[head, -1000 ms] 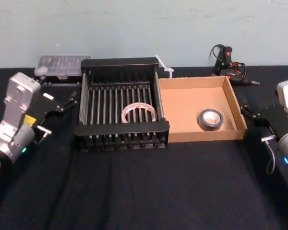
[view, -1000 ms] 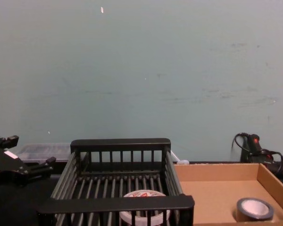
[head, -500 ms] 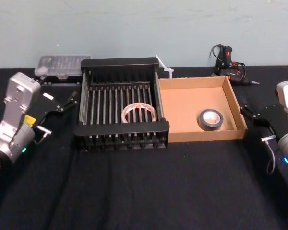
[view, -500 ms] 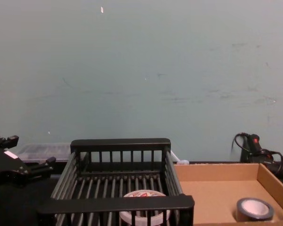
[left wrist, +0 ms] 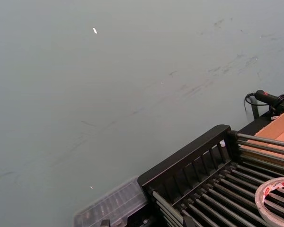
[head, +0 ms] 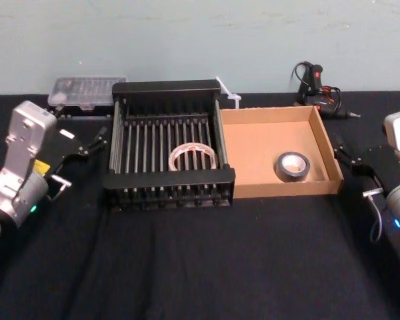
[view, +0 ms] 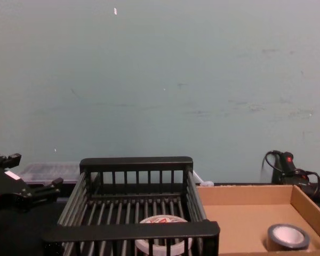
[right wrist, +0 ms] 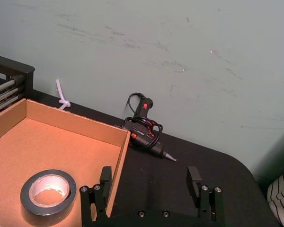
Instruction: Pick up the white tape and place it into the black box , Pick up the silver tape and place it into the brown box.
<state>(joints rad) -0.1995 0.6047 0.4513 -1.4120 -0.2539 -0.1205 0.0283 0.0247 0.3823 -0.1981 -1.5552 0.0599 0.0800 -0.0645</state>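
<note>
Black-clothed table against a pale wall; entries run from the grippers outward.

1. Left gripper: near the table's left edge, beside the black box and apart from it; fingers spread, nothing between them.
2. Right gripper: near the right edge, just outside the brown box; fingers wide apart, empty.
3. White tape: flat on the black box's bars, toward its front rim.
4. Silver tape: flat in the brown box, toward its front right corner.
5. Glue gun and clear case: along the back edge, not part of the job.

Handling note: both placements look complete to you. If you park the arms, draw each one straight out toward its own table edge, so that no finger catches a box wall.

Unclear: the chest view's front rim hides the white roll's lower half, and the left wrist view cuts that roll at its border.
</note>
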